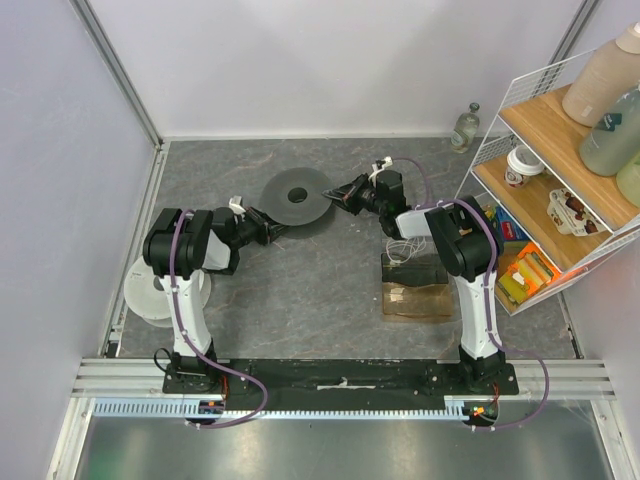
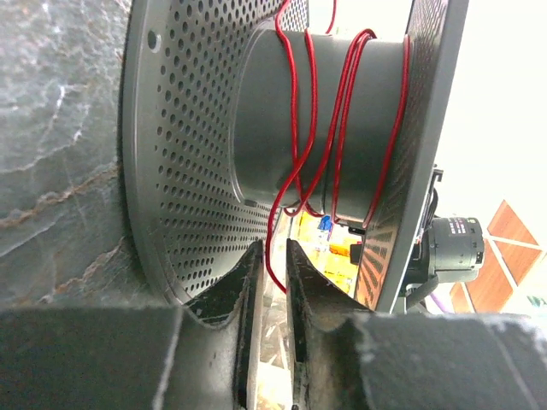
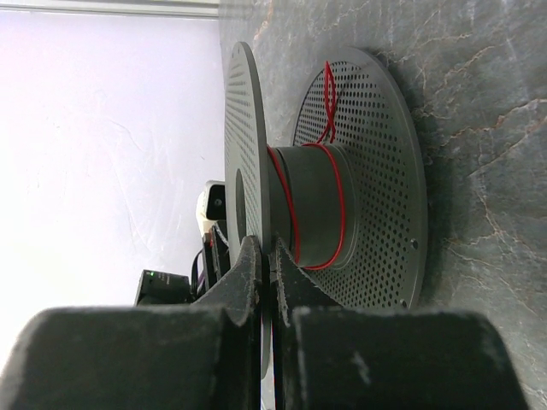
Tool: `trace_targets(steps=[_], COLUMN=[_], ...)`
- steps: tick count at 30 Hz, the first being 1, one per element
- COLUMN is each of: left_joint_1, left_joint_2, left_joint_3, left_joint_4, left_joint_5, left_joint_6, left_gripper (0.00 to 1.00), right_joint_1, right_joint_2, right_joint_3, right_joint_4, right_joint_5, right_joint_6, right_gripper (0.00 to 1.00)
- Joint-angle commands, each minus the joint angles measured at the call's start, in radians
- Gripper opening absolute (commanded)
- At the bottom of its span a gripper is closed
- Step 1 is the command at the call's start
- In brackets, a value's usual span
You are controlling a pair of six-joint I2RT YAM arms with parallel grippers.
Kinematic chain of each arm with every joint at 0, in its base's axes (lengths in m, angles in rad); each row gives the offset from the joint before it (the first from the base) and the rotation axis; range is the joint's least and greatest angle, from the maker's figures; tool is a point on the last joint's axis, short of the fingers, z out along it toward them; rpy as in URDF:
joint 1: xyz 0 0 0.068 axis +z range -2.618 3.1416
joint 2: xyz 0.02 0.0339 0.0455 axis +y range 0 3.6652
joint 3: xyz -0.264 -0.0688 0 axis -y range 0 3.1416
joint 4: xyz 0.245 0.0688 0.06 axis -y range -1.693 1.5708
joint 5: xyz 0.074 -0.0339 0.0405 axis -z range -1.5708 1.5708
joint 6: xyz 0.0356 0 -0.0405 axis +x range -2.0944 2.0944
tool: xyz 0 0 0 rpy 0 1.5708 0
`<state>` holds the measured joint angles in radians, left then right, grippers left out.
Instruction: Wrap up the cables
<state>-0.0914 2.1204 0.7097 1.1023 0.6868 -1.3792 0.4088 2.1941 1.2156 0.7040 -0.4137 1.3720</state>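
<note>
Grey marbled desk (image 1: 330, 300) carries everything. On it, mid-back, a grey spool (image 1: 300, 212) lies flat: 2 perforated flanges, 1 down on the desk, 1 up, w/ a plain hub btw them.

The right tool (image 3: 263, 252) meets the spool at its right side. Its fingers are pressed together on the thin rim of the upper flange, pinching it edge-on. The left tool (image 2: 273, 256) sits at the opposite rim, level w/ the gap btw the 2 flanges. Its fingers are parted by a narrow slot & clamp nothing I can see.

Red wire (image 2: 312, 94): very thin, a few slack turns round the hub, crossing each other rather than lying neat. In the right wrist view, 1 stray loop rides onto the inner face of the lower flange. A free tail drops off the hub & runs into the slot btw the left tool's fingers; can't tell if it touches either.

Handling, my read: the wire is near weightless, soft but springy, so turns would loosen w/o tension. It's thin enough to slip from a light pinch & would prob. kink if dragged hard over a flange edge. Best hold = the free tail close to the hub, squeezed flat btw the fingers, w/ the spool steadied at its rim. The spool looks light & stiff.
</note>
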Motion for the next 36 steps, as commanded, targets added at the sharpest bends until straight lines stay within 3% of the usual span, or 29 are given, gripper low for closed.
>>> trace_targets(steps=[1, 14, 24, 36], left_joint_1=[-0.002, 0.022, 0.071, 0.081], left_joint_2=[-0.011, -0.056, -0.057, -0.062], left_joint_3=[-0.009, -0.073, -0.078, -0.079], left_joint_4=[0.07, 0.01, -0.022, -0.027], left_joint_5=[-0.001, 0.033, 0.082, 0.091], left_joint_6=[-0.024, 0.015, 0.054, 0.052], left_gripper=[0.23, 0.32, 0.46, 0.47], right_joint_1=[0.004, -0.011, -0.025, -0.024], right_joint_2=[-0.033, -0.002, 0.013, 0.016], right_joint_3=[-0.03, -0.036, -0.05, -0.053], right_joint_4=[0.005, 0.022, 0.048, 0.052], right_joint_5=[0.072, 0.087, 0.064, 0.052], right_joint_6=[-0.039, -0.059, -0.074, -0.077], right_gripper=[0.0, 0.0, 0.0, 0.0])
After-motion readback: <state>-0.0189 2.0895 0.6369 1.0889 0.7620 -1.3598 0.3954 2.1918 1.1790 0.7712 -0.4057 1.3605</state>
